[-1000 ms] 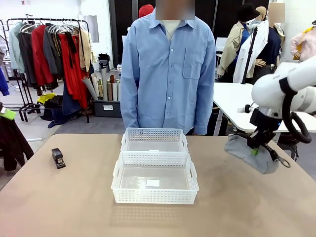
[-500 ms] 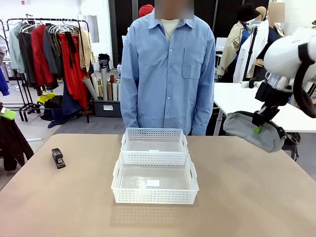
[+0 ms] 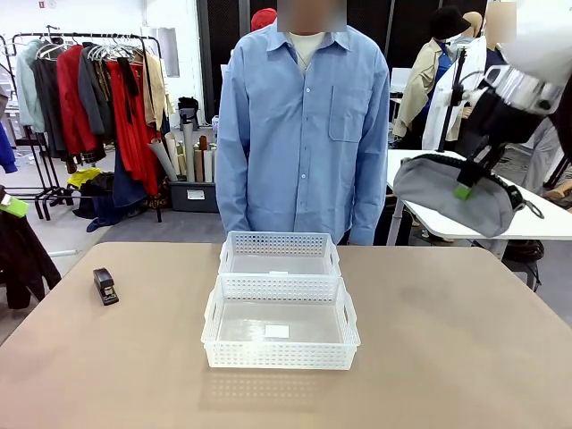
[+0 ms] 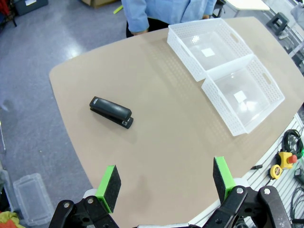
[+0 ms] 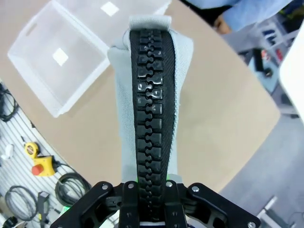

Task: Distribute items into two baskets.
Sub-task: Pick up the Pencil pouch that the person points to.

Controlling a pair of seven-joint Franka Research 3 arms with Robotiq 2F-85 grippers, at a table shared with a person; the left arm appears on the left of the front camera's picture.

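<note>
My right gripper (image 3: 465, 188) is shut on the grey waist bag (image 3: 451, 201) and holds it high in the air off the table's right side. In the right wrist view the waist bag (image 5: 149, 102) runs up from the shut right gripper (image 5: 151, 187), its black zip facing the camera. The black stapler (image 3: 105, 286) lies on the table at the far left. In the left wrist view that stapler (image 4: 111, 111) lies well ahead of my open left gripper (image 4: 166, 183), which hangs above bare tabletop. The two white baskets, near (image 3: 214, 344) and far (image 3: 234, 241), stand end to end at the table's middle.
A person in a blue shirt (image 3: 304, 125) stands at the far side, right behind the far basket. A white table (image 3: 420, 174) stands beyond the right corner. Clothes racks (image 3: 89, 89) line the back left. Both baskets have nothing in them.
My right gripper has lifted the waist bag from just above the table's right edge up to about the person's waist height. The stapler and baskets have stayed put.
</note>
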